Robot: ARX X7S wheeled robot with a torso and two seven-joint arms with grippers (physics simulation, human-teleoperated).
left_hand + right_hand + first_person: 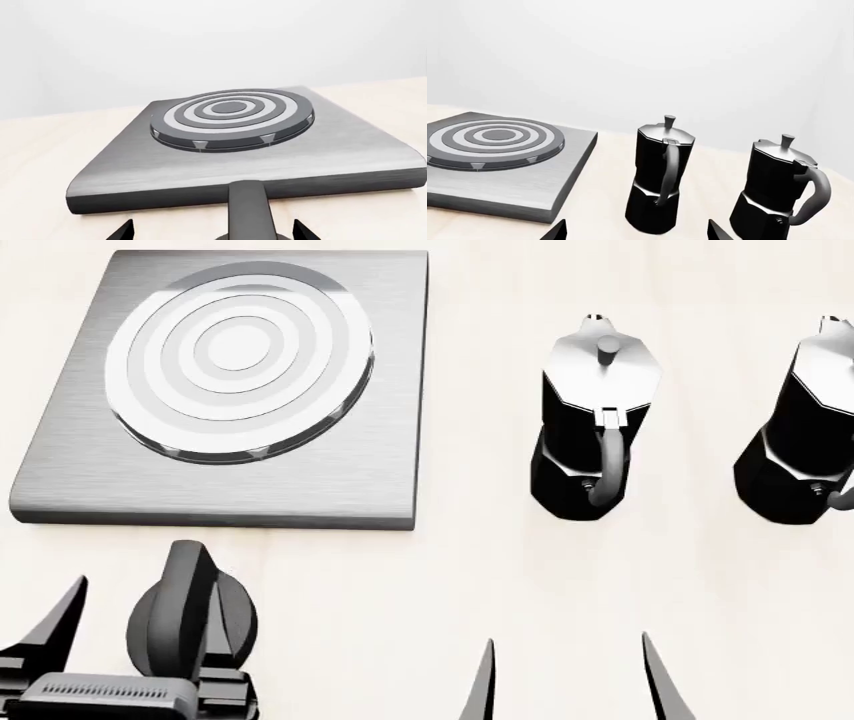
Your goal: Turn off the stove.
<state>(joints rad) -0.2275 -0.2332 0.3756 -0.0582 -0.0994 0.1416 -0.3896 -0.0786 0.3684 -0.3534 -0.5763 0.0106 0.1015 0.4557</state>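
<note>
Beside the stove [80,480], knob [194,615] half-hidden between spread left fingers [54,625]; right fingers [667,680] apart, cropped.

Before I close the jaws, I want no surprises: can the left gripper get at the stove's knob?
Probably yes. In the head view the left gripper is open with its fingers on either side of the knob. Nothing lies between them, and the stove plate and nearer moka pot stand clear.
</note>
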